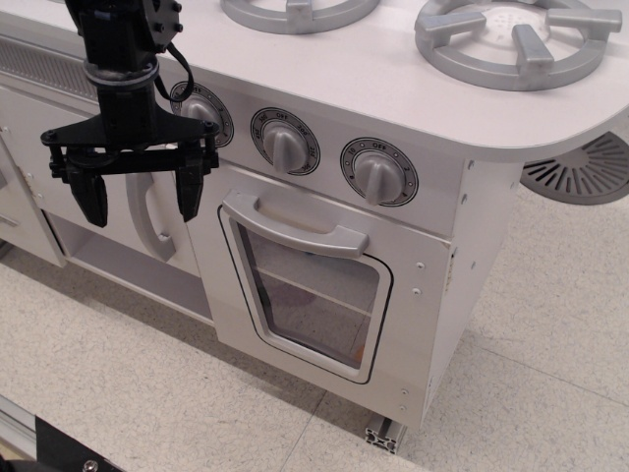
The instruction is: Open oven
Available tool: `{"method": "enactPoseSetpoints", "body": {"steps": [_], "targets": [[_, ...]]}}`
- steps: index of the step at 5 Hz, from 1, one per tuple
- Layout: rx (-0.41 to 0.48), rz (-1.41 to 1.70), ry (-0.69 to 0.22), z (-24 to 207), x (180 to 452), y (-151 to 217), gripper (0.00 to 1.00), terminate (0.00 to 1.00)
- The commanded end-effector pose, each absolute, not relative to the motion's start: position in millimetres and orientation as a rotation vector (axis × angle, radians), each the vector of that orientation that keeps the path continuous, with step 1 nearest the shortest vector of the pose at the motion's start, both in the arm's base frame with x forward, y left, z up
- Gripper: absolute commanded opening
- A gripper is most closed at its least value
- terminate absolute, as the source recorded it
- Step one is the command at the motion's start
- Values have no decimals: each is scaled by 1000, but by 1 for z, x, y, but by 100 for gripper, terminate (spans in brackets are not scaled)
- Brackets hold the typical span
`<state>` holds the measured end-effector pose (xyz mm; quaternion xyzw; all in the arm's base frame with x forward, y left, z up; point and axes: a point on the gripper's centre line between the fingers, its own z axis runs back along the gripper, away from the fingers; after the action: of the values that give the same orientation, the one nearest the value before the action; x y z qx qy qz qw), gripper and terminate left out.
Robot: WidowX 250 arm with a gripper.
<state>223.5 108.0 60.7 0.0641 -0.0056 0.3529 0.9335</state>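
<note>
Left of the oven [324,285], in front of the neighbouring cabinet door [147,221], the claw [138,192] hung with its two black fingers spread wide and nothing between them. The oven sat low in the white toy kitchen, under three grey knobs [285,143], its door shut. That door looked like light, stiff plastic with a clear window, likely to swing on little force. The wide grey bar handle [300,228] across its top seemed the place to hook or pinch, though smooth and possibly slippery.
</note>
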Motion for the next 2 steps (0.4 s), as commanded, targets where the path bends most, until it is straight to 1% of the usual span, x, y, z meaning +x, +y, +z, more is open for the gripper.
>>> {"method": "enactPoseSetpoints", "body": {"steps": [1, 2], "targets": [[131, 722, -11, 61, 223, 108, 100, 0], [31, 974, -103, 44, 225, 108, 100, 0]]}}
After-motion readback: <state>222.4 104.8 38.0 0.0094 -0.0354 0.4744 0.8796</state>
